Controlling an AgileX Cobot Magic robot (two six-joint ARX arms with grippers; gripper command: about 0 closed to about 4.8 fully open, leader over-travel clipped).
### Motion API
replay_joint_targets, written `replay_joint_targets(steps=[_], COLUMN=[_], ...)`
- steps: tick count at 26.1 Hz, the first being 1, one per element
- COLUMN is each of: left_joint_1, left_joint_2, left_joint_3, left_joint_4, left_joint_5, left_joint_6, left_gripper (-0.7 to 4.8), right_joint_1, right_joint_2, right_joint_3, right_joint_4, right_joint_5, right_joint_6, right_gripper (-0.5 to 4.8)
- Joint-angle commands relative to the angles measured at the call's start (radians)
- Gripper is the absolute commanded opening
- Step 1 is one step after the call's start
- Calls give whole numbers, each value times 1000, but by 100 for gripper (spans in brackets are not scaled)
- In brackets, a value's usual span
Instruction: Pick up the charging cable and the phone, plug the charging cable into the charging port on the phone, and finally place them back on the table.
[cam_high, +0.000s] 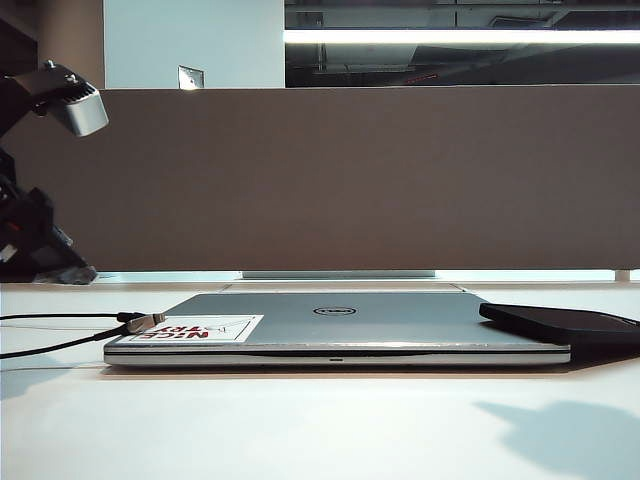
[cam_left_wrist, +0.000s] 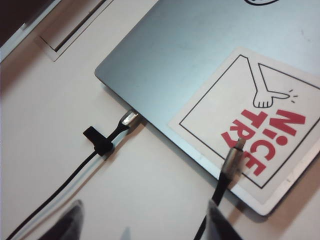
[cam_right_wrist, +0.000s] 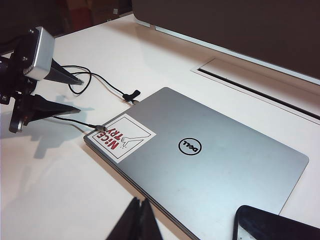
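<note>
Left tool (cam_right_wrist: 75, 95) hovers above the desk (cam_high: 300, 430) at the left, just off the laptop's (cam_high: 400, 325) left near corner, its two fingers spread wide apart and holding nothing. Right below it lies the cable (cam_left_wrist: 231, 165): the cord runs in from the left and its silvery plug tip rests on the red-lettered sticker (cam_left_wrist: 250, 125) on the laptop lid. Watch out, there is a second cord (cam_left_wrist: 102, 147) a little farther back, the one with the small black tie, plugged into the laptop's left edge. That is not the target.

Over on the right, the phone (cam_right_wrist: 275, 225) sits partly on the laptop's near right corner, dark screen up. The right tool (cam_right_wrist: 140, 220) is held up high, out of the exterior view, fingers pressed together and empty.

So the step looks to be the cable pickup. To do it well, I'd say the left tool should come straight down with one finger on each side of the metal plug body, just behind the tip, so enough tip stays free to enter the port later. Grip on the stiff part, not the limp cord, or the plug will droop. Keep clear of the laptop lid edge and of that other cord. The port itself I cannot make out from here.
</note>
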Motion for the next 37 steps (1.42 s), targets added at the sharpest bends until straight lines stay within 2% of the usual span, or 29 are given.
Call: replay_joint_targets(steps=[1, 7, 17, 26, 37], left_joint_1=[0, 0, 0, 0, 0], left_joint_2=[-1, -1, 28, 182, 227], left_joint_3=[-2, -12, -31, -31, -30], left_joint_4=[6, 5, 8, 159, 184], left_joint_5=[1, 1, 1, 1, 0], left_joint_6=[30, 86, 89, 89, 88], left_gripper=[309, 308, 304, 277, 277], right_joint_1=[0, 0, 0, -1, -2], right_joint_2=[-2, -2, -2, -3, -3], right_joint_3=[3, 3, 3, 3, 3], right_joint_4=[18, 18, 18, 18, 18], right_joint_5=[-2, -2, -2, -2, -2], right_joint_6=[-3, -3, -3, -3, -3], right_gripper=[-2, -2, -2, -2, -2])
